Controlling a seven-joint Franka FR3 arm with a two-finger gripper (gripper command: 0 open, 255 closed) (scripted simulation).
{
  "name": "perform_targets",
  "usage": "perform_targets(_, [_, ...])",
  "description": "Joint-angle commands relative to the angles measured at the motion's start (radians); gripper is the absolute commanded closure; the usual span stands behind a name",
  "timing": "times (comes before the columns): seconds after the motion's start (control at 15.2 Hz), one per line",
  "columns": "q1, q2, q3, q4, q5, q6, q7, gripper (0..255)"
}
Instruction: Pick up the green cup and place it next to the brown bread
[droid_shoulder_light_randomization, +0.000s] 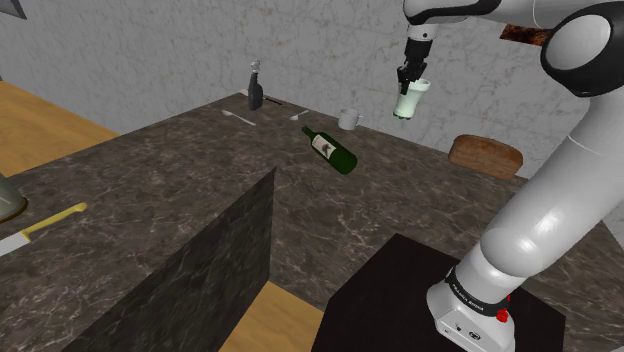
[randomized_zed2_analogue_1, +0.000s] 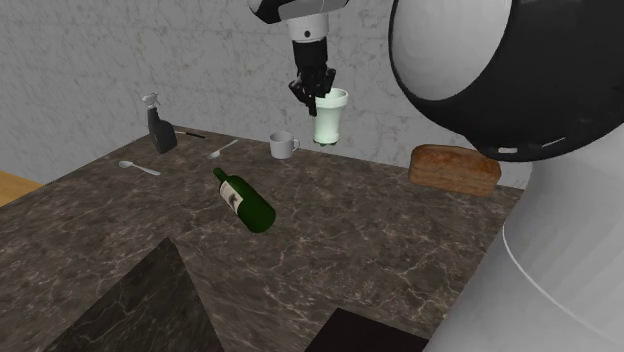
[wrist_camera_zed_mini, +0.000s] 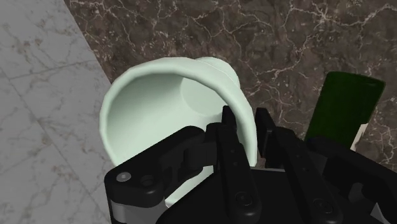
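Fingers (wrist_camera_zed_mini: 230, 149) clamped on the side wall of the pale green tapered cup (randomized_zed2_analogue_1: 330, 115), one inside the rim and one outside, holding it roughly upright in the air over the dark veined stone counter (droid_shoulder_light_randomization: 150, 190), between the small white mug (randomized_zed2_analogue_1: 283, 145) and the brown loaf of bread (randomized_zed2_analogue_1: 455, 168). Lift looks done, carry in hand; the next move calls for a short sideways run toward the loaf, then a level descent and release just beside it. Bare counter lies between mug and loaf and in front of the loaf, the lying dark green glass bottle (randomized_zed2_analogue_1: 245, 200) is well apart, but the grey back wall (randomized_zed2_analogue_1: 100, 60) close behind leaves little margin.
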Motion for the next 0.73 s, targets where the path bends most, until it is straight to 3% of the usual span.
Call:
perform_targets(0.0, [-0.017,-0.043,-0.017,-0.048,-0.014,0.013,-0.032,255])
perform_targets(0.66, [-0.108,-0.204,-0.120,-0.208,-0.083,0.050,-0.205,255])
